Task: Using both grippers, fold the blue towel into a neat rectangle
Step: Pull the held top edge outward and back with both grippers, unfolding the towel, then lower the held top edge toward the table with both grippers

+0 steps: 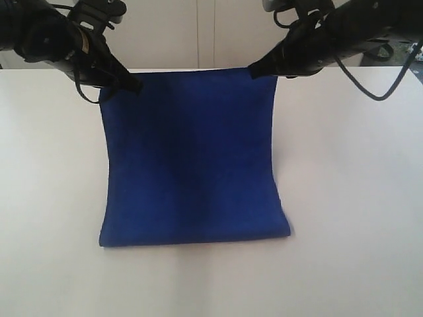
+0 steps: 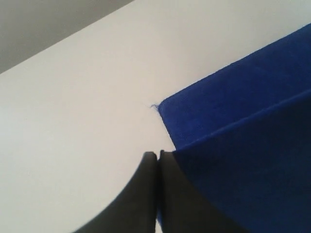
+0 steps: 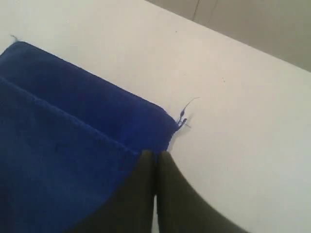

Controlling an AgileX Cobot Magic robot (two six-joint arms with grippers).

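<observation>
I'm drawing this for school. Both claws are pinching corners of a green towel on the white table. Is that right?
Not quite. The towel is blue, not green; the exterior view shows it. Nor is it on the white table: the left claw and the right claw are each shut on a corner of it, holding it up above the table.

Indoor robot-manipulation test station, most likely a research lab. Identified by two black robot arms, left arm [image 1: 46,33] and right arm [image 1: 350,26], reaching in over a plain white counter [image 1: 357,198]. Marked further by an exposed black cable [image 1: 379,99] looping freely below the right arm, and by a blue towel [image 1: 192,158] held up as work piece. Backed by pale, flat wall panels [image 1: 172,33] with narrow vertical seams. Lit evenly and diffusely, as under ceiling lamps. Dark clutter [image 1: 400,47] at the far right edge, too small to identify.
</observation>
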